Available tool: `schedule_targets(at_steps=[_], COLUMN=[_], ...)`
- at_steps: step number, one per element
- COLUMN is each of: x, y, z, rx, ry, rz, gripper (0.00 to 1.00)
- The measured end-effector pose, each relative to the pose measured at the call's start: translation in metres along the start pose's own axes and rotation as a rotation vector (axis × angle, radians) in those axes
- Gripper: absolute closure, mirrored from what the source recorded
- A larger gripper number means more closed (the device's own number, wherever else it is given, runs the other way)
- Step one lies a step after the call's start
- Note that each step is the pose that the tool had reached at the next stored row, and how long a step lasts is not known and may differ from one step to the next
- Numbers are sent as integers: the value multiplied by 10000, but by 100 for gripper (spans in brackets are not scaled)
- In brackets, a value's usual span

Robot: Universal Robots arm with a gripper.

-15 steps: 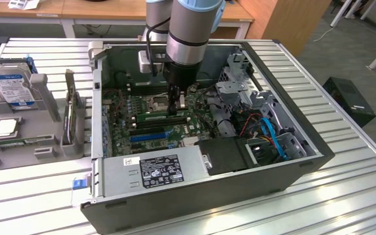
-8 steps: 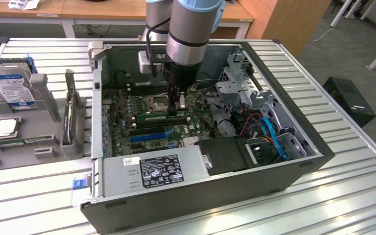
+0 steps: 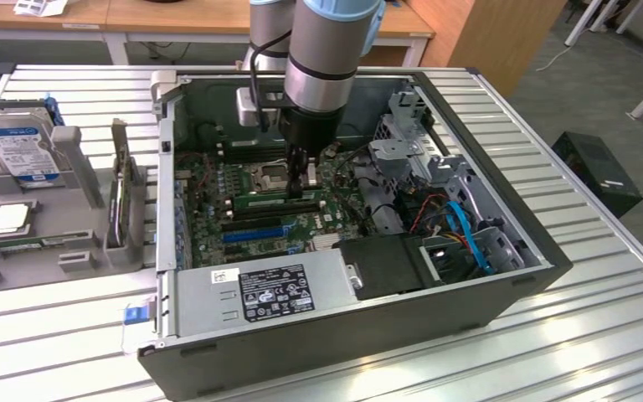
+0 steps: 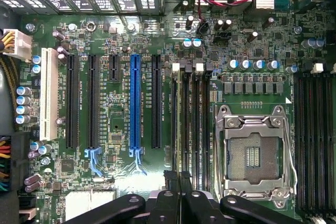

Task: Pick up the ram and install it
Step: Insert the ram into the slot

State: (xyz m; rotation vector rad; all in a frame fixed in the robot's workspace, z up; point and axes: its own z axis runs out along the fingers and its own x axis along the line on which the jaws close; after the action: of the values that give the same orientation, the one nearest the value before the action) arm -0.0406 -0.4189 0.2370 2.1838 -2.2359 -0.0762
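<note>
The claw [image 3: 297,193] is low inside the open computer case [image 3: 501,276], which lies on the desk [image 3: 601,352]. Its two fingers are pressed almost fully together. The ram [image 3: 268,202] is directly under the fingertips and touches them. It is a thin green stick standing on its edge, so I judge that the claw has it gripped by the top edge and is not only resting on it.

The long axis of the ram runs along the black memory slots [image 4: 195,119], across the direction in which the fingers close. It reaches out from the claw on both sides, with the longer part toward the exterior view's left. It sits low, at the height of the slots on the motherboard [image 4: 121,129]. I cannot tell whether it is fully seated, or which slot of the group it is in.

In the wrist view the slots lead straight away from the fingertips, so stick and slots look to be in line. The empty processor socket [image 4: 252,153] is just beside the claw on one side, and the blue card slot [image 4: 136,103] is further off on the other.

In my judgement the relation that matters is the vertical one: claw, ram and slot lie one below the other, and I see no offset to the side
</note>
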Motion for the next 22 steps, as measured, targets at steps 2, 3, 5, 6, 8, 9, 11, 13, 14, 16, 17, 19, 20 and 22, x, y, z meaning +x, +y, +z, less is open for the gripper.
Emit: schedule_targets(at_steps=[2, 3, 5, 6, 8, 9, 11, 13, 14, 16, 17, 19, 20, 22], x=[0, 0, 1, 2, 3, 3, 4, 4, 4, 5, 5, 5, 5, 5], y=[1, 1, 1, 2, 2, 1, 1, 1, 1, 1, 1, 1, 1, 1], z=[0, 0, 0, 0, 0, 0, 0, 0, 0, 0, 0, 0, 0, 5], rx=[0, 0, 0, 0, -2, -2, -3, -3, -3, -4, -3, -4, -4, -3], ry=[1, 0, 1, 1, -3, -5, -3, -1, -1, 1, 1, 1, 1, -1], rz=[1, 2, -11, -24, -63, -88, -132, -144, -164, -198, -202, -205, -206, -206], gripper=[88, 88, 88, 88, 88, 88, 88, 88, 88, 88, 88, 88, 88, 88])
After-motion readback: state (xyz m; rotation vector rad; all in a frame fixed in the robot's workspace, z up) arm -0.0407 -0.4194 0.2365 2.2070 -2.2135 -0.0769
